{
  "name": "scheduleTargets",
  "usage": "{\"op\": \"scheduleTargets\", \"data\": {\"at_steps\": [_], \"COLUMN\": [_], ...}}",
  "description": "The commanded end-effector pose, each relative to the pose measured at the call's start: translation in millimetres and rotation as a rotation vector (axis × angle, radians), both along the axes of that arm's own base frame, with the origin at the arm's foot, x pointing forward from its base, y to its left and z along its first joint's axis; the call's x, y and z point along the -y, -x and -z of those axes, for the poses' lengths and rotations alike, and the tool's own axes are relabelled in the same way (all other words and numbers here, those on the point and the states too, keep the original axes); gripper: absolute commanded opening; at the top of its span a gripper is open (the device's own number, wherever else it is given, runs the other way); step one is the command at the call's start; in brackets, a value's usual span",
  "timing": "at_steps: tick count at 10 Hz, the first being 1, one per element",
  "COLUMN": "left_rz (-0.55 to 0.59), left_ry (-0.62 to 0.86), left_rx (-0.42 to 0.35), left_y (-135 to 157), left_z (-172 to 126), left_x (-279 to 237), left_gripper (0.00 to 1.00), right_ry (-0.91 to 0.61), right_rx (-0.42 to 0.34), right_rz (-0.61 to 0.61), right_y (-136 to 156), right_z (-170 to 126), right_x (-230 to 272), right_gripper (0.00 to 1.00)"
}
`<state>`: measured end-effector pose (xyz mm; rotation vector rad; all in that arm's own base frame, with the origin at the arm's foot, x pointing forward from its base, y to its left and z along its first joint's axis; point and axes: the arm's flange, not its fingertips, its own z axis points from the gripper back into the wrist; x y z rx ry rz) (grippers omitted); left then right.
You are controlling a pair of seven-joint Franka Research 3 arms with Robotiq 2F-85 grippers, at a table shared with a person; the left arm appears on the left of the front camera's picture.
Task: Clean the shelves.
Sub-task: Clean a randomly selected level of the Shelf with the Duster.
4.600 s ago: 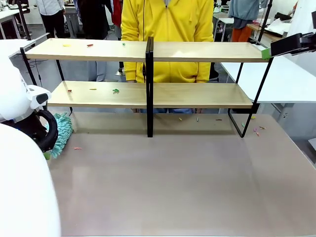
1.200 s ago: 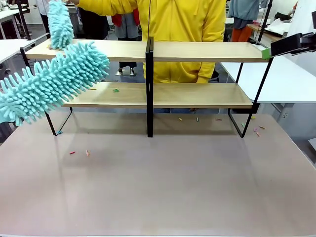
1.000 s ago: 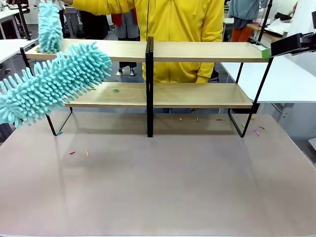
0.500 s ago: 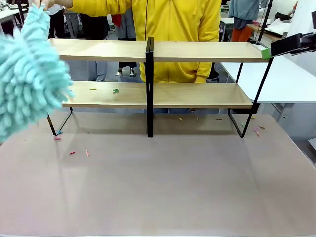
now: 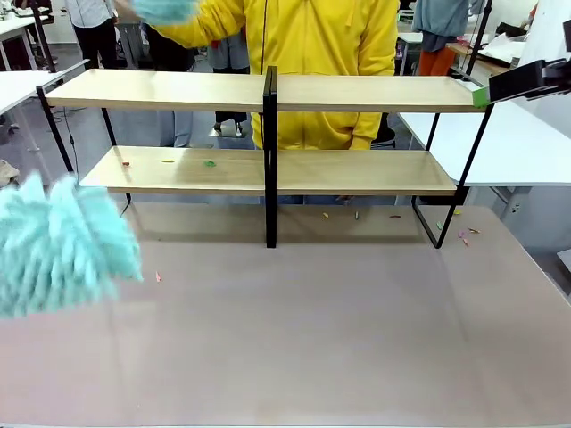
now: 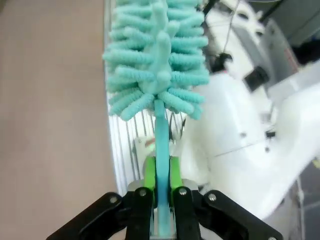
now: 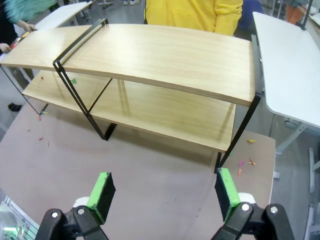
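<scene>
Left gripper (image 6: 161, 175) clamps a teal microfibre duster (image 6: 156, 55) — blurred, seemingly front-left of the shelves (image 5: 366, 93). Right gripper (image 7: 164, 194) gapes, facing them.

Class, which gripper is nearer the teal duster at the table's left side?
Left. The left gripper is shut on the duster by its handle; the right gripper hangs open toward the right end of the shelves, well apart from it.
</scene>
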<state>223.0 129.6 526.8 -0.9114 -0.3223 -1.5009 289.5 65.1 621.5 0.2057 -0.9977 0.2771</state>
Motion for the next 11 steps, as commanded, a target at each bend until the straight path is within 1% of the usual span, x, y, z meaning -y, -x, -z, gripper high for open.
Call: {"op": "scheduleTargets", "data": {"at_steps": [1,2,3,4,5,6,7,8,11], "left_rz": [-0.268,-0.459,-0.711,-0.95,-1.011,-1.16,-1.221,-0.879,-0.879], "left_ry": [0.299,0.436,0.488,0.456,0.464,0.425,0.391,0.377,0.377], "left_rx": [-0.072,-0.16,-0.203,-0.203,-0.225,-0.195,-0.231,-0.211,-0.211], "left_y": [-13.1,-24.7,-38.9,-53.2,-59.5,-65.6,-72.4,-59.2,-59.2], "left_z": [-29.0,-49.2,-62.4,-73.9,-79.9,-80.4,-75.8,-69.6,-69.6], "left_x": [-42.3,-70.0,-103.5,-127.3,-141.7,-149.1,-150.1,-168.3,-168.3], "left_gripper": [0.12,0.12,0.12,0.12,0.12,0.12,0.12,0.12,0.12], "right_ry": [0.002,0.002,0.002,0.002,0.002,0.002,0.002,0.002,0.002], "right_rx": [0.001,0.001,0.001,0.001,0.001,0.001,0.001,0.001,0.001], "right_rz": [-0.008,-0.008,-0.008,-0.008,-0.008,-0.008,-0.008,-0.008,-0.008], "right_y": [-0.9,-0.9,-0.9,-0.9,-0.9,-0.9,-0.9,-0.9,-0.9], "right_z": [0.5,0.5,0.5,0.5,0.5,0.5,0.5,0.5,0.5], "right_x": [1.9,1.9,1.9,1.9,1.9,1.9,1.9,1.9,1.9], "right_gripper": [1.0,1.0,1.0,1.0,1.0,1.0,1.0,1.0,1.0]}}
